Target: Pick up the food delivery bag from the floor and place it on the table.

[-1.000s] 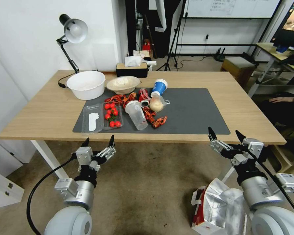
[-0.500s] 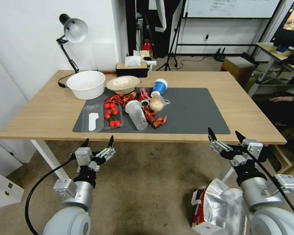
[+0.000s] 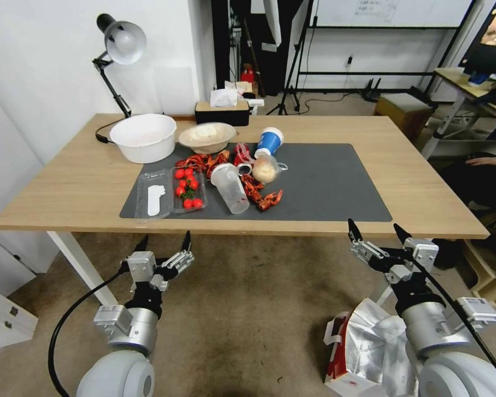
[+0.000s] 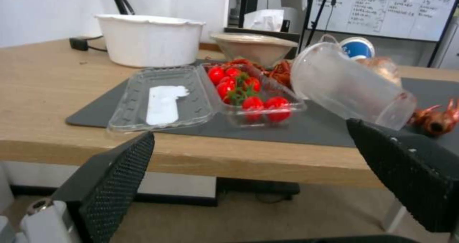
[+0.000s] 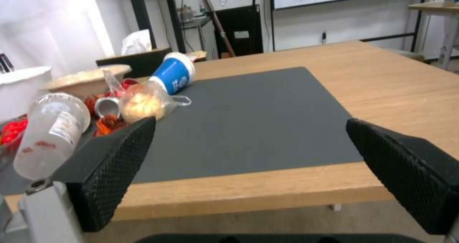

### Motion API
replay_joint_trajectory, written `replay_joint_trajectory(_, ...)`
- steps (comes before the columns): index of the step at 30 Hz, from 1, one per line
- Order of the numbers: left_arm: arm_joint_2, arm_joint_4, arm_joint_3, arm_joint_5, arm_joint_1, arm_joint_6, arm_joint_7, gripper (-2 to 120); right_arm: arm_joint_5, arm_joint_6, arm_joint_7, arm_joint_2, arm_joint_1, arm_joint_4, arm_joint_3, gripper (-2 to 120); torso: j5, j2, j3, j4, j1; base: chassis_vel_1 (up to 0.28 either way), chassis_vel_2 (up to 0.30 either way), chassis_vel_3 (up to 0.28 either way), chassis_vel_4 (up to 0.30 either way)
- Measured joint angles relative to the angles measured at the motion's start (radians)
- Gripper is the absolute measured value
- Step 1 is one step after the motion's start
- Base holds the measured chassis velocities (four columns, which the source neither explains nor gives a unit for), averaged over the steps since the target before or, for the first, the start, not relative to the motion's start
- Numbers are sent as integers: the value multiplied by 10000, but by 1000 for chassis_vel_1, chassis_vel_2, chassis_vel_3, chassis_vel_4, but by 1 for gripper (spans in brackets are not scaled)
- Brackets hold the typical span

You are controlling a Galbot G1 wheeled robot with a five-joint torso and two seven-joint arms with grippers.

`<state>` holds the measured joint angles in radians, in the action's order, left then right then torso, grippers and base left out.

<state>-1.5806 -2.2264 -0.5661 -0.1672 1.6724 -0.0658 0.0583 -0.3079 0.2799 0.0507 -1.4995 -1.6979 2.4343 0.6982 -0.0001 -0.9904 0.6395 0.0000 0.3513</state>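
Observation:
The food delivery bag [image 3: 369, 347] stands on the floor at the lower right, white with a red side and crumpled silver foil at its open top. My right gripper [image 3: 377, 231] hangs open above and beyond it, just in front of the table's near edge, with the right arm partly covering the bag. The table [image 3: 71, 182] is a long light-wood top with a dark grey mat [image 3: 325, 182]. My left gripper [image 3: 164, 241] is open too, held below the near edge on the left. Both wrist views show wide-spread fingers [image 4: 119, 171] [image 5: 114, 160] with nothing between them.
The mat's left half holds a tomato box [image 3: 188, 190], a tipped clear cup [image 3: 230, 188], crayfish shells [image 3: 264, 197] and a blue cup [image 3: 269, 142]; a paper bowl [image 3: 206, 138] and a white tub [image 3: 143, 138] sit on the wood just behind it. A lamp [image 3: 118, 44] and tissue box [image 3: 221, 113] stand behind. White table legs [image 3: 74, 264] flank the carpet.
The whole head view has shifted slightly, so the camera has moved. Both grippers sit a little lower in the picture; the bag has not moved.

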Motion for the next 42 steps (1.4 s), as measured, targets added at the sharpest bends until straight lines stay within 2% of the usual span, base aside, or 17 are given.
replay_joint_trajectory(6, -4, 57, -54, 188, 10, 238, 5, 100, 76, -47, 27, -3, -23, -16, -45, 100, 1, 339, -197, 0, -144, 0, 0, 0, 0)
replay_joint_trajectory(23, -52, -12, 15, 168, 85, 228, -2, 100, 106, -100, 67, -11, -90, 13, -61, 100, 1, 1143, -657, 0, -485, 0, 0, 0, 0)
replay_joint_trajectory(42, -78, -32, 36, 151, 114, 204, -29, 100, 109, -120, 71, -4, -87, 14, -68, 100, 1, 1497, -858, 0, -641, 0, 0, 0, 0)
